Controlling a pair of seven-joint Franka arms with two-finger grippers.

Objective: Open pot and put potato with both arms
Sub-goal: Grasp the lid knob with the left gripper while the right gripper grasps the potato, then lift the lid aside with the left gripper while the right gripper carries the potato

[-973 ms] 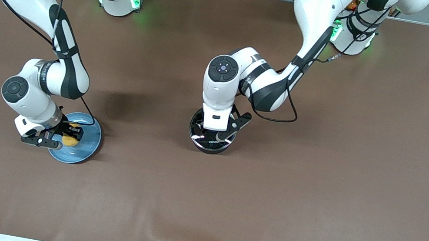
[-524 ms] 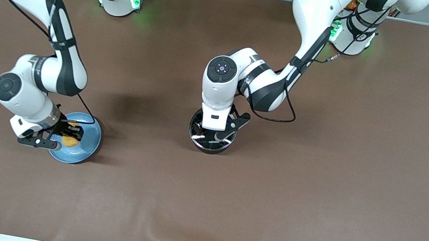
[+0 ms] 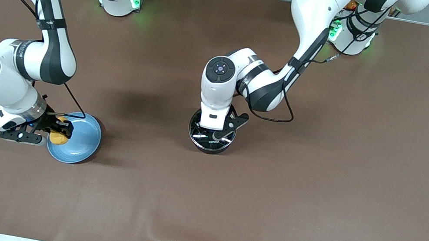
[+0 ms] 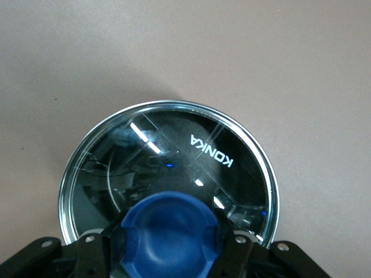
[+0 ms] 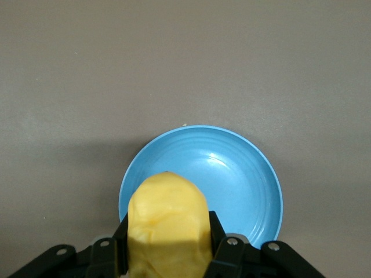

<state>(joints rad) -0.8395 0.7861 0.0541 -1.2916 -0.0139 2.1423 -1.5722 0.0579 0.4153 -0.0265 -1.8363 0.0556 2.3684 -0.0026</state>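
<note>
Brown table (image 3: 319, 178), potato (image 5: 167, 223) above plate (image 5: 243, 174)

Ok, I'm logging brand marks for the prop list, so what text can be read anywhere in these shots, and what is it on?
"KONKA": white letters on the glass lid of the pot, where the left gripper is at the blue knob.
Small marks on the arms' wrist joints: too small to read.
Potato, blue plate, right gripper: no text.
</note>
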